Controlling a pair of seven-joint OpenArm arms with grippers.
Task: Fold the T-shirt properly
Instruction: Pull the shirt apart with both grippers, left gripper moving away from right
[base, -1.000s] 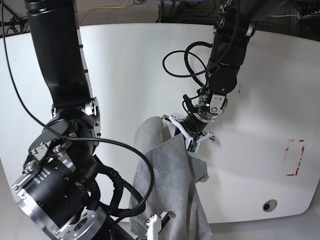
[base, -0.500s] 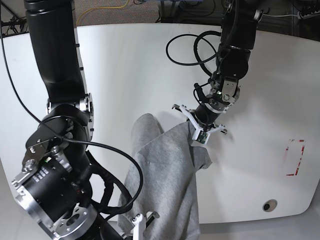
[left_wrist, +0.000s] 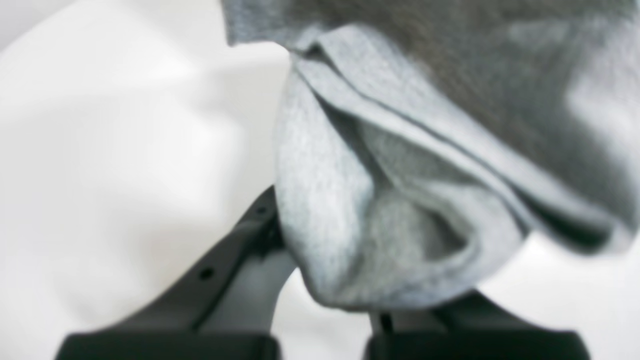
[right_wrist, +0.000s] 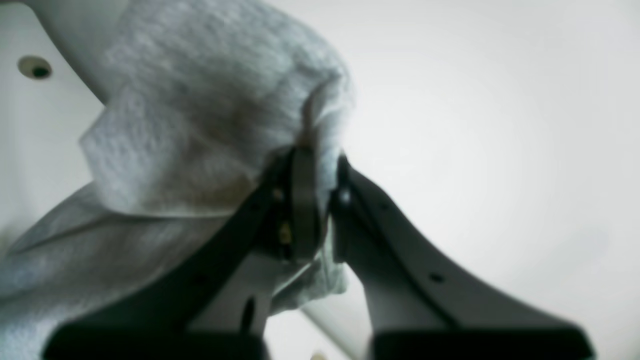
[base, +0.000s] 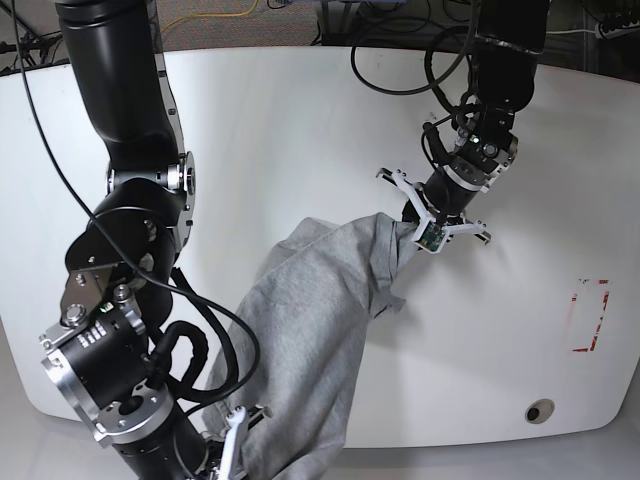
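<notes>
Now both the left pincer (base: 421, 228) and right pincer (right_wrist: 320, 200) clamp the T-shirt (base: 315, 330).

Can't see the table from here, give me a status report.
Both grippers, left and right, shut on T-shirt. Shirt stretched between them, unfolded. Nothing in the way.

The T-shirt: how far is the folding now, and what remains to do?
Done: both grippers have hold of the T-shirt. The left gripper pinches one end over the table; the right gripper pinches cloth at the near edge. In hand: the shirt hangs stretched between them, bunched and wrinkled. Left: spreading it flat and every fold; no fold shows yet.
</notes>
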